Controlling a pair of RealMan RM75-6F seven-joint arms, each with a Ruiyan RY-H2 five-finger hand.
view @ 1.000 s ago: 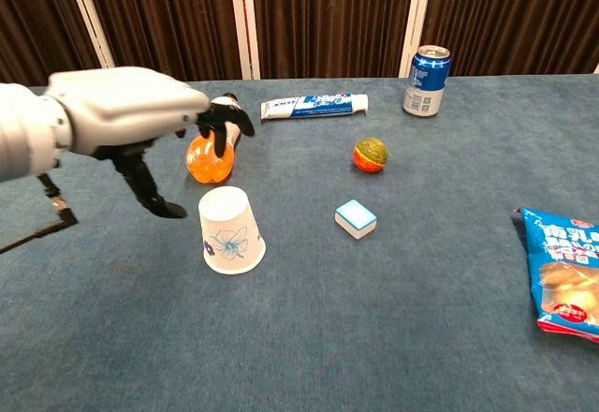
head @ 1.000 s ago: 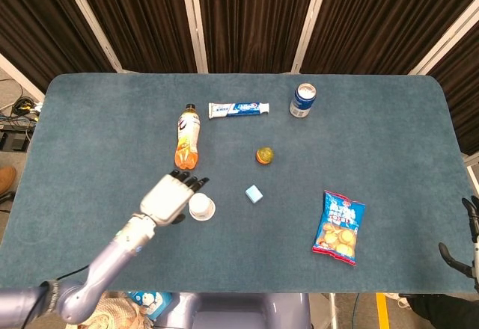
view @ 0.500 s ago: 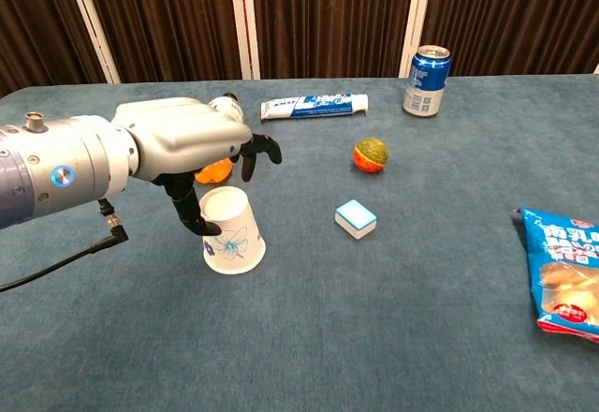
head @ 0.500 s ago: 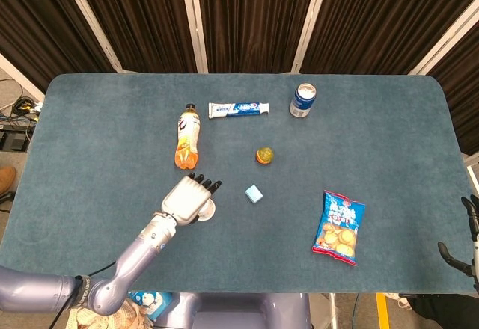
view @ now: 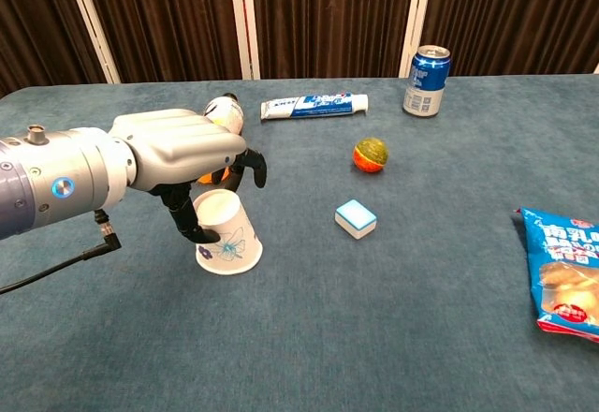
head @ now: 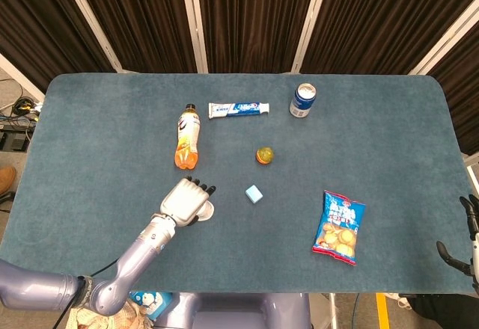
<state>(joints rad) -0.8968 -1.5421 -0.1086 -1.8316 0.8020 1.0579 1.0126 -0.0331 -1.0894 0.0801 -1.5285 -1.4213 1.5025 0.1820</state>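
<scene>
Left hand sits directly over the upturned paper cup, fingers curled around its top, thumb on the near-left wall; a firm grip I can't confirm. Cup stands upside down on the worktop, near-left. Right hand well apart, far right edge, holding nothing.

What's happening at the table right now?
The left hand is over an upturned paper cup, fingers curled around its top; a firm grip can't be confirmed. Beyond it lie an orange drink bottle and a toothpaste tube. The right hand sits off the table's right edge.
</scene>
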